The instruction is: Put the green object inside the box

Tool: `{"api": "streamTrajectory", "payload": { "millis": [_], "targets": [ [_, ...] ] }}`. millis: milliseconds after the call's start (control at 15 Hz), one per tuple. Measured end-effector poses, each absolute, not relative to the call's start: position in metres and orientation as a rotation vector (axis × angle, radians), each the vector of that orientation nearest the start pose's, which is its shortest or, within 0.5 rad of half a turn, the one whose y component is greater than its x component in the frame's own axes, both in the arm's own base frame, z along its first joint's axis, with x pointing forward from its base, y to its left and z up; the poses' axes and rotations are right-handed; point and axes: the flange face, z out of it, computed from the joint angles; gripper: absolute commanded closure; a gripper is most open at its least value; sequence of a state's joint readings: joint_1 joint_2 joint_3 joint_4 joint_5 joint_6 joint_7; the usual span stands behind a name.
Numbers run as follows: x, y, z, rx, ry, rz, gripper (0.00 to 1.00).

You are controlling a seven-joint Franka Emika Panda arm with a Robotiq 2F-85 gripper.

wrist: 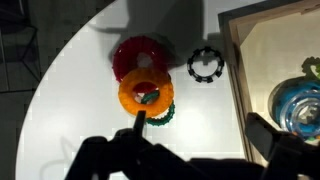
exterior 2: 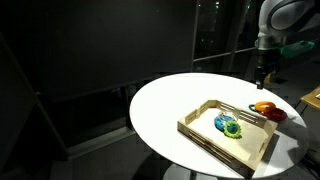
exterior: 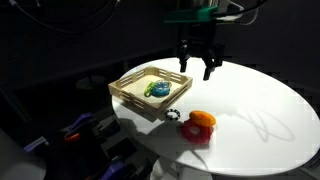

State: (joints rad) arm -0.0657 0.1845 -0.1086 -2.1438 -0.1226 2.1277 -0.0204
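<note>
The green object is a small yellowish-green piece lying inside the box, a shallow pale wooden tray, right next to a teal-blue ring. Both exterior views show it in the tray. The box's rim runs down the right side of the wrist view, where the green object is partly visible. My gripper hangs open and empty above the white table, beside the tray's far corner. In the wrist view its fingers straddle bare table between the tray and the stacked rings.
A red ring, an orange ring and a dark green toothed ring lie stacked on the round white table. A small dark beaded ring lies between them and the tray. Dark surroundings ring the table edge.
</note>
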Motion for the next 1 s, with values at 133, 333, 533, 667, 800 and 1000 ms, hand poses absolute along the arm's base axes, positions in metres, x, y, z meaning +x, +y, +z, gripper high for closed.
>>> {"api": "streamTrajectory", "payload": {
  "millis": [133, 333, 533, 667, 800, 1000],
  "targets": [
    [0.526, -0.103, 0.321, -3.219, 0.145, 0.338, 0.0],
    [0.517, -0.109, 0.348, -3.216, 0.169, 0.341, 0.0],
    [0.509, -0.111, 0.372, -3.216, 0.181, 0.341, 0.0],
    [0.504, -0.112, 0.385, -3.222, 0.182, 0.342, 0.0],
    [0.501, -0.112, 0.392, -3.231, 0.178, 0.347, 0.0],
    [0.501, -0.112, 0.39, -3.231, 0.176, 0.355, 0.0]
  ]
}}
